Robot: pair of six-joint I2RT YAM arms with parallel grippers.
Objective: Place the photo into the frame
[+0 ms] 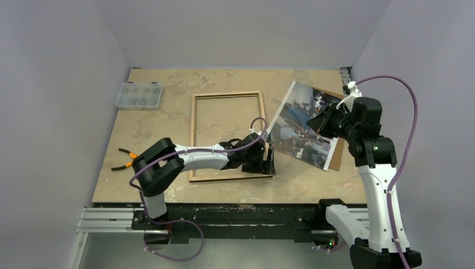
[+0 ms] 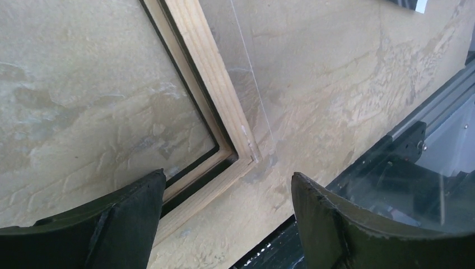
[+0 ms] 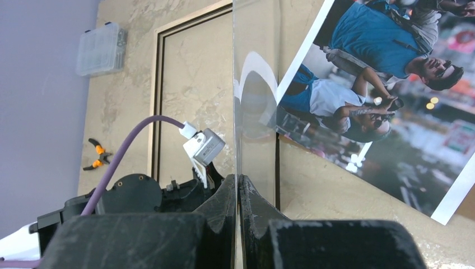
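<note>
Pane (image 3: 255, 112), transparent, between closed right jaws; faint from above

The frame (image 1: 194, 134) fills the middle of the desk (image 1: 224, 81). The left arm (image 1: 196, 157) lies across its left rail, with the left tool (image 2: 228, 178) spread wide over the frame's 5 o'clock corner. A clear pane (image 3: 255, 84), pinched in the right tool (image 3: 238, 188), stands between frame and photo (image 1: 302, 129) at 3 o'clock. Bare desk runs along 12 o'clock and at 5 o'clock by the near edge. A parts box (image 1: 138, 95) sits at 10 and pliers (image 1: 124, 159) at 9.
</note>
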